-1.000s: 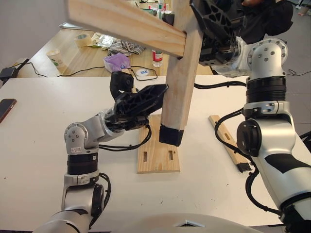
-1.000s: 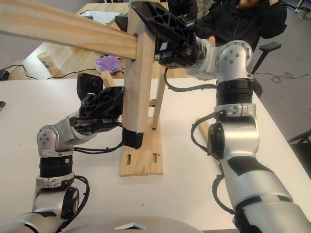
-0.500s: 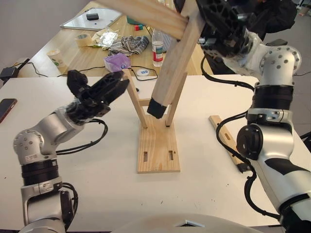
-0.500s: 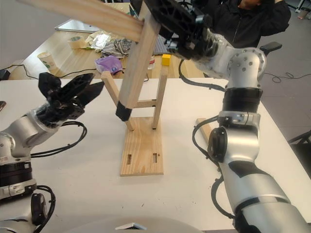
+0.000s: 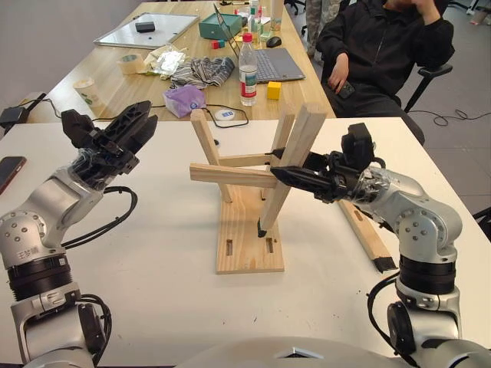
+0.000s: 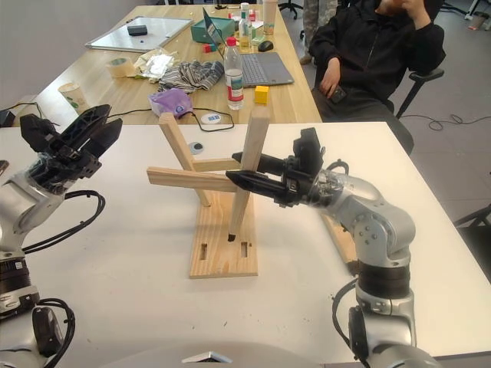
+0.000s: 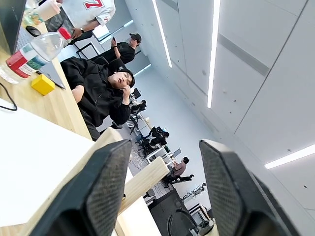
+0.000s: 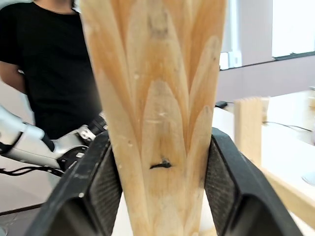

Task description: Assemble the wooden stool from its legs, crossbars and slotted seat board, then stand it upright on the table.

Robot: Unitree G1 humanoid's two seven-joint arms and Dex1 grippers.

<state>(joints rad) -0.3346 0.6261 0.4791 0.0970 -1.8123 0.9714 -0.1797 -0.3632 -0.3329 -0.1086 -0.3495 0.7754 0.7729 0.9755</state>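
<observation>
as it leans, the leg (image 8: 157,123) sits clamped between the right fingers (image 8: 101,184).

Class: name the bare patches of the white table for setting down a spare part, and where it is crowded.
Free: the table between seat board and phone, and in front of the board. Crowded: the middle, where the right gripper holds a leg; a loose slat lies to the right.
</observation>
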